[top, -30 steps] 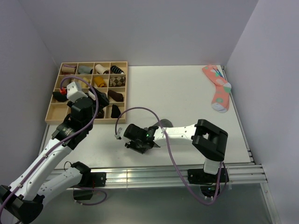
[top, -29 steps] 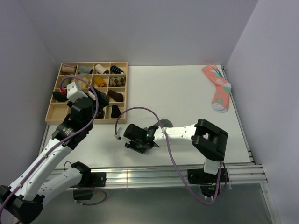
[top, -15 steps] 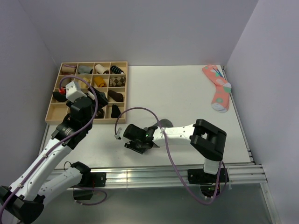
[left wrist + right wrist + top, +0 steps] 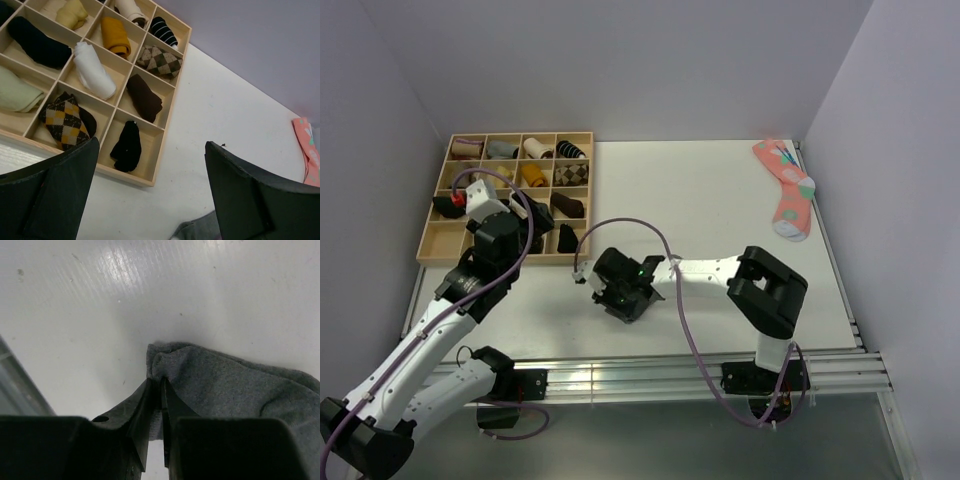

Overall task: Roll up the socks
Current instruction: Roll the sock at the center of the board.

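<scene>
Right tool point(image 4: 159, 390) pinches soft grey knit socks point(image 4: 235, 385) (edge bunched).

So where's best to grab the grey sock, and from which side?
Grip the bunched end edge of the grey sock, coming in steeply from above that end. It lies flat and limp; the right gripper is pinched there.

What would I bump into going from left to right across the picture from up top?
Wooden tray → right gripper, pinching the grey sock → pink dotted sock.
</scene>
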Robot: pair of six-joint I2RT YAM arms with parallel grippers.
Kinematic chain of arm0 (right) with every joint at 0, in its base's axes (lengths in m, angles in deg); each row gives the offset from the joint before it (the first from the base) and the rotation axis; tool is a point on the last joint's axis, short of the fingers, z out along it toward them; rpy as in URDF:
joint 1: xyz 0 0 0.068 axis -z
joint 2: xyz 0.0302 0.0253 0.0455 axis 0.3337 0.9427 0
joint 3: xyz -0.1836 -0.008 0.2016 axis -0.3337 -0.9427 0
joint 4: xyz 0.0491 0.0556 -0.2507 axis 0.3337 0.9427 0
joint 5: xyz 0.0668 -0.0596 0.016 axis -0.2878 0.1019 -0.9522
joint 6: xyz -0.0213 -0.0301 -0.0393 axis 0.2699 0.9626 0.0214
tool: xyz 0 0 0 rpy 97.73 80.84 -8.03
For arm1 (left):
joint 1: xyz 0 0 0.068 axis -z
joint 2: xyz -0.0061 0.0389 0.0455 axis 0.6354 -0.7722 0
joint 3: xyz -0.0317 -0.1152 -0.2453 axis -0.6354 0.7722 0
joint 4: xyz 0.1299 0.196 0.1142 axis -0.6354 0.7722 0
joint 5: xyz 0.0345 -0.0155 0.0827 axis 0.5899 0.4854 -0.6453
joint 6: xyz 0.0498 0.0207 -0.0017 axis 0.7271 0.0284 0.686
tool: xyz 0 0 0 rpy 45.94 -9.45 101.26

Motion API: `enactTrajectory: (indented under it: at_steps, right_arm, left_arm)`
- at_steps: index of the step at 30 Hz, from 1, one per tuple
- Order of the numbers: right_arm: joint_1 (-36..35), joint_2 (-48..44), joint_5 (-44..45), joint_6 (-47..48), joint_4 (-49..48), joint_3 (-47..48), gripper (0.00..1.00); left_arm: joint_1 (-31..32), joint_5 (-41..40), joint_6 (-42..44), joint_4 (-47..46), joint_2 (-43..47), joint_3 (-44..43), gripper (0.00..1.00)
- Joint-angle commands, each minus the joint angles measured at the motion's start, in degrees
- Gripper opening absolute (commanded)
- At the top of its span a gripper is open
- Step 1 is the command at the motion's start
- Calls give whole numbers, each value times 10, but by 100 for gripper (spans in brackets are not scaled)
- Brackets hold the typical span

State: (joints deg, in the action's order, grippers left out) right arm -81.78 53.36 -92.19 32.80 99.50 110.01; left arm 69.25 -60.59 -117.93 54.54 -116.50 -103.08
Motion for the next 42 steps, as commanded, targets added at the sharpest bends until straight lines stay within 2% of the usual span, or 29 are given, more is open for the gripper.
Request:
enactTrajectory:
  at_steps: [1,3,6,10,14,19,29,33,42]
  right_arm:
    - [58,-24,-143,18,29,5,18]
    - [101,-23,-223,27,50,7,17]
    - [158,1,-299,29,81,13,17]
    - [228,55,-465,47,145,37,16]
    - [272,102,-523,82,208,71,16]
    - [294,144,-545,121,260,84,15]
    - [329,178,-552,131,283,91,15]
    - [337,184,-550,130,283,90,14]
    - [349,183,-537,122,279,84,13]
  left_arm:
    - [-3,28,15,-43,19,20,91]
    - [-4,41,16,-63,21,32,90]
    - [-3,83,25,-97,16,50,82]
    - [3,129,40,-152,21,90,71]
    - [27,167,57,-225,43,139,63]
    - [79,194,94,-318,44,216,56]
    - [256,218,160,-500,-114,293,56]
    - [261,274,161,-558,-163,298,56]
    - [261,361,187,-587,-268,276,57]
